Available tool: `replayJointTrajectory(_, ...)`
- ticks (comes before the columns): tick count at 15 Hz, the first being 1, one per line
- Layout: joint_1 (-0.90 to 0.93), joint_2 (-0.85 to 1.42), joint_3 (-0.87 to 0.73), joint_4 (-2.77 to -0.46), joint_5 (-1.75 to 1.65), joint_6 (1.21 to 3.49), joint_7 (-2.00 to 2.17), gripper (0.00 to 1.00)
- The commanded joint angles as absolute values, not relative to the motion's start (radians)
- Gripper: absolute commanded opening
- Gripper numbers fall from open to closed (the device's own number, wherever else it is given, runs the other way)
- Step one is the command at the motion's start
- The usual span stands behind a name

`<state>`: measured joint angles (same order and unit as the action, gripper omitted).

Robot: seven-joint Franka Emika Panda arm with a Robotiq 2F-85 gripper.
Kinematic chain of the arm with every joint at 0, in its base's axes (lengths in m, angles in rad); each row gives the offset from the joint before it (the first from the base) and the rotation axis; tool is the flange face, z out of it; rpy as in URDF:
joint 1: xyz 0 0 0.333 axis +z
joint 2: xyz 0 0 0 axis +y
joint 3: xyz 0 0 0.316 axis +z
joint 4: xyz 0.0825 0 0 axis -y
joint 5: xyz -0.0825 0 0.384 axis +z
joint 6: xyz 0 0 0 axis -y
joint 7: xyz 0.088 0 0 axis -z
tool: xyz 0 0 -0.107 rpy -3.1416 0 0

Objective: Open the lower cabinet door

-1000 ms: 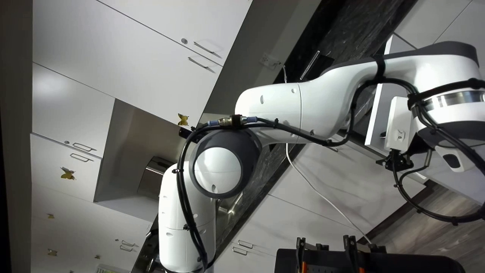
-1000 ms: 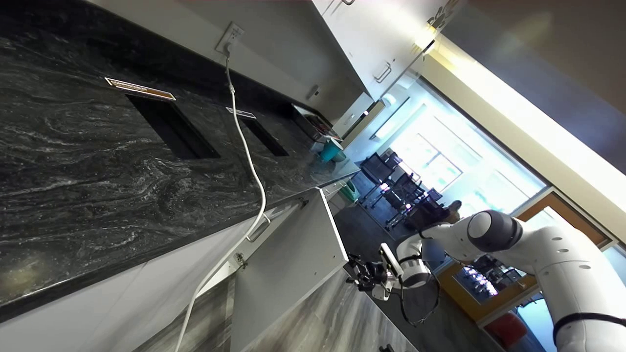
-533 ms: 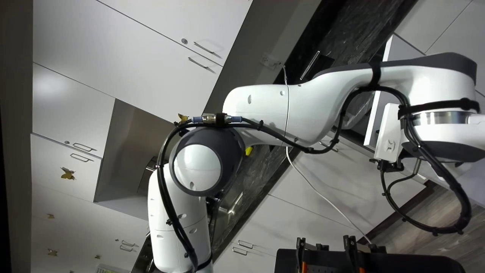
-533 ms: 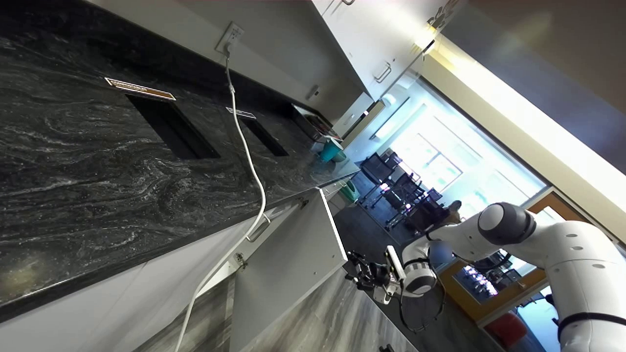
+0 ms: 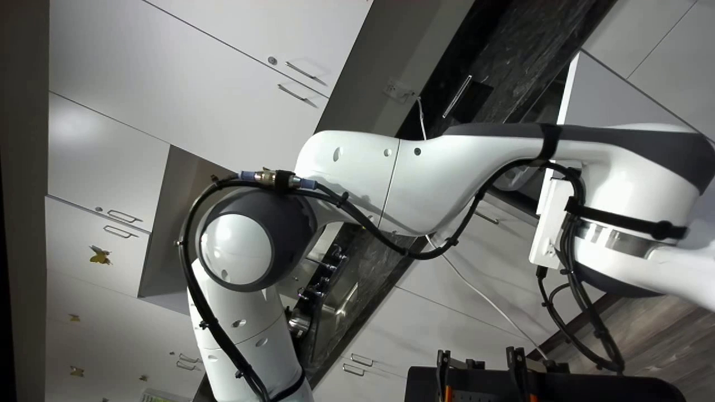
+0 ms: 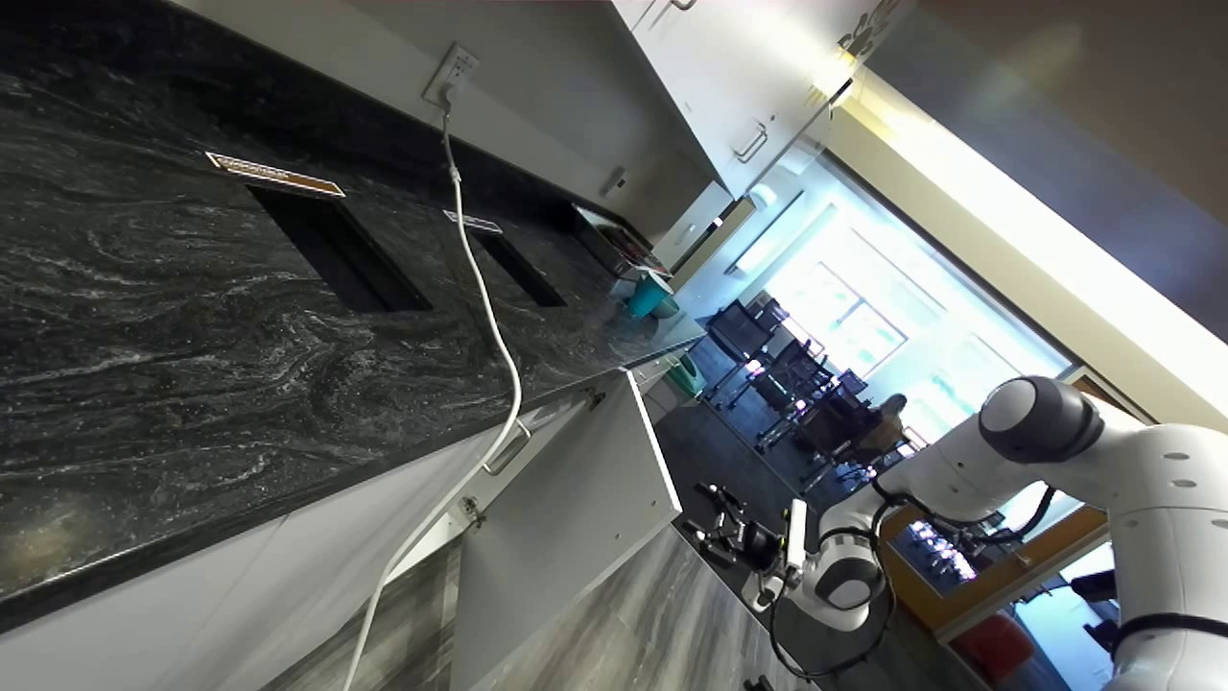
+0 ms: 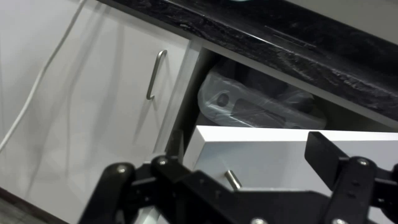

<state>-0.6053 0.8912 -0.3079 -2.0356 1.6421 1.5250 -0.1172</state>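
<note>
The lower cabinet door (image 6: 576,537) stands swung out from the cabinet below the counter. It is a flat white panel, also visible in an exterior view (image 5: 606,97), partly behind the arm. In the wrist view the door (image 7: 264,161) shows its top edge and outer face. Part of its slim metal handle (image 7: 232,179) shows; the rest is hidden behind the gripper body. My gripper (image 7: 245,144) is open and empty, its fingers spread wide over the door's upper corner. In an exterior view the gripper (image 6: 702,513) is just beyond the door's outer edge, apart from it.
Inside the cabinet is a grey object in clear plastic (image 7: 230,102). A closed white door with a bar handle (image 7: 154,76) stands beside the opening. A white cable (image 6: 504,384) hangs over the dark counter (image 6: 288,384). A black case (image 5: 480,385) is low in an exterior view.
The arm has moved left and down in an exterior view. The gripper has drawn back from the door's edge and turned. The door has not visibly moved.
</note>
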Motion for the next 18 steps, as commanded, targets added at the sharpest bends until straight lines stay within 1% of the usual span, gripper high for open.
replayJointTrajectory(1,-0.565,0.754,-0.346,-2.226,1.728,1.537,-0.234,1.0)
replayJointTrajectory(7,-0.499,0.59,-0.412,-2.468,1.695,1.499,-0.461,1.0)
replayJointTrajectory(12,-0.4,0.469,-0.432,-2.62,1.72,1.552,-0.646,1.0)
replayJointTrajectory(15,-0.322,0.406,-0.414,-2.673,1.746,1.632,-0.731,1.0)
replayJointTrajectory(18,-0.229,0.341,-0.377,-2.717,1.863,1.786,-0.821,1.0)
